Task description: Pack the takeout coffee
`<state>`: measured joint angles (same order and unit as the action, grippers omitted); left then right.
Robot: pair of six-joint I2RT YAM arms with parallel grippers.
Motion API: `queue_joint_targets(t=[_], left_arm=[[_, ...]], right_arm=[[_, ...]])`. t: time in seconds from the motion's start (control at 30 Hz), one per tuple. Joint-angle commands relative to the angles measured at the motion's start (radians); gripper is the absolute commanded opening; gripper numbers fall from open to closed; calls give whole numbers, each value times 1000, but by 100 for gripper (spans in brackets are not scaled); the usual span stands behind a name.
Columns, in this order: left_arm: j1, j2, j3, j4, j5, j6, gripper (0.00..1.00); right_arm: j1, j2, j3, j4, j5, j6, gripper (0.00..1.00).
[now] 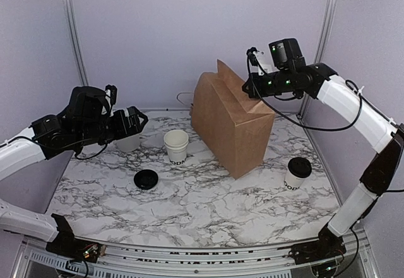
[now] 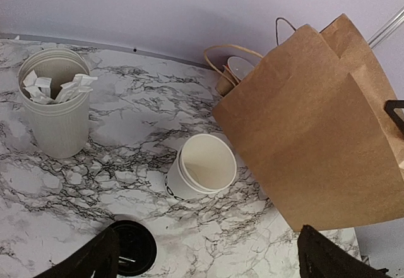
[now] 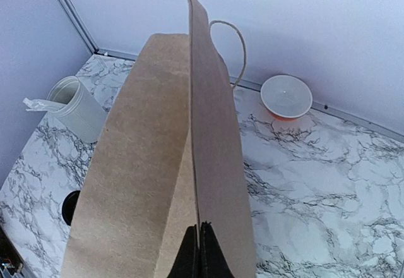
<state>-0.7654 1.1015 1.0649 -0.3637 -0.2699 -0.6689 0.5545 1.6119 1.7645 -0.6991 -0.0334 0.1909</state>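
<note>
Clamping the top of the paper bag (image 1: 233,123) in the right pincer (image 3: 199,246), left pincer (image 2: 205,262) spread empty; lidded takeout coffee (image 1: 298,174) on the surface (image 1: 208,208), not yet bagged.

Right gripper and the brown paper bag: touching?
Touching. The right wrist view shows the right gripper shut on the top edge of the brown paper bag, with the paper pinched between its fingers.

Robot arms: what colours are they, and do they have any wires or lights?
The left arm and right arm have smooth white tube-shaped parts joined by chunky black joints. The left gripper and right gripper are black too. Thin black cables loop alongside, and little green lights glow near the right arm's wrist.
</note>
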Motion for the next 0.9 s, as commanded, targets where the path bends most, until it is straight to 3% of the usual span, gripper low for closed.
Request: queue_joint_targets(t=[0.0,0.23,0.5,0.67,0.87], left_arm=[[11,45,44,11,45,10,99],[14,102,82,12,119,14,99],[28,182,175,17,222,3,99],[47,261,251,15,301,-12,99],[40,362,334,16,409,9,89]], right_arm=[[25,-4,31,-37,87,-44,0],[29,-53,29,4,63,-39,0],[54,-177,-212,202,21,-51,0],[73,-205,-281,231,14,-64,0],[73,-202,-291,196,29,-10,0]])
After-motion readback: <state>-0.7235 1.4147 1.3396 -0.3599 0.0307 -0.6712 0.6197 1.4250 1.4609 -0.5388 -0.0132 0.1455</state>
